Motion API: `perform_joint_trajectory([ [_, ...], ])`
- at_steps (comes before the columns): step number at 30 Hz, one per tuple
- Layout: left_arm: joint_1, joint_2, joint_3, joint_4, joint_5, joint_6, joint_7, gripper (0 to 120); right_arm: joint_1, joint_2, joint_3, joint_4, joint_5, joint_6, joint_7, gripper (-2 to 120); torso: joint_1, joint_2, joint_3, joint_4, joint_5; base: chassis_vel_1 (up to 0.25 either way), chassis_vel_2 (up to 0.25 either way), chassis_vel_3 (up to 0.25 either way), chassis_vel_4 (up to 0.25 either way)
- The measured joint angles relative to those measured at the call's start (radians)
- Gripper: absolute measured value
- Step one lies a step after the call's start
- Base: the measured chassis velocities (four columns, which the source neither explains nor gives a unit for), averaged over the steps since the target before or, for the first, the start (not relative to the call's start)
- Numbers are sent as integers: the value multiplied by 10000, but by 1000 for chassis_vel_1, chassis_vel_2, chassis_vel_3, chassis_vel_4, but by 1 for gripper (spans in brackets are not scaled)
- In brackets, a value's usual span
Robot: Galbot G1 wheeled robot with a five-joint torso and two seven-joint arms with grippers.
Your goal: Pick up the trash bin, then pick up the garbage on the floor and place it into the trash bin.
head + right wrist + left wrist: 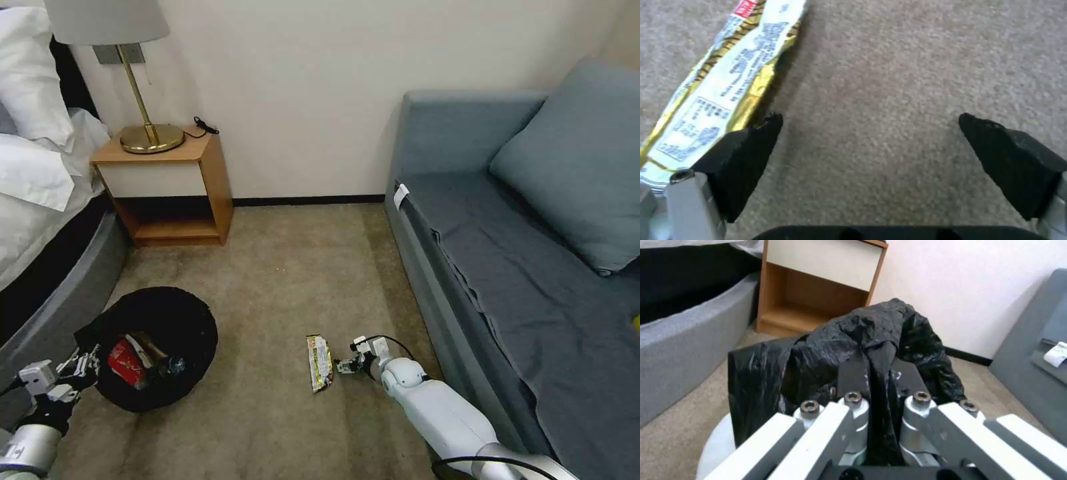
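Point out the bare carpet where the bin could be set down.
Widest free patch: carpet between nightstand, sofa and trash bin. Also bare: the strip between bin and foil wrapper. Crowded: beside the wrapper, where the open right end effector sits, and the bed side, left end effector gripping the bin.

Brass lamp [143, 100] on wooden nightstand [170, 183]; grey sofa [507, 267] opposite; possibly a cable [205, 125] beside the lamp.

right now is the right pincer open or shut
Open: the right pincer has its fingertips spread over bare carpet, beside the foil wrapper.
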Motion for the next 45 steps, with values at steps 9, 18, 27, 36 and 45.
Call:
perform_joint_trajectory([
  [9, 2, 10, -48, 40, -9, 0, -1, 4, -30, 211, -65, -17, 7, 23, -14, 100, 0, 0, 0, 1, 1, 0, 0, 0, 0],
  [18, -10, -3, -58, 87, -13, 0, -4, 4, 4, 300, -178, -92, -6, 65, -58, 100, 0, 0, 0, 0, 1, 0, 0, 0, 0],
  [27, 4, 16, -130, 140, -43, 0, -4, 4, 36, 456, -202, -206, -99, 71, -122, 77, 0, 0, 0, -1, -1, 0, 0, 0, 0],
  [36, 11, -10, -135, 212, -43, -26, 4, 4, 48, 480, -235, -300, -180, 127, -194, 47, -1, 0, -1, -4, -5, 0, 0, 0, 0],
  [45, 7, -2, -148, 228, -48, -33, 16, 4, 45, 543, -259, -372, -182, 196, -338, 10, -1, 0, 0, 3, 1, 0, 0, 0, 0],
])
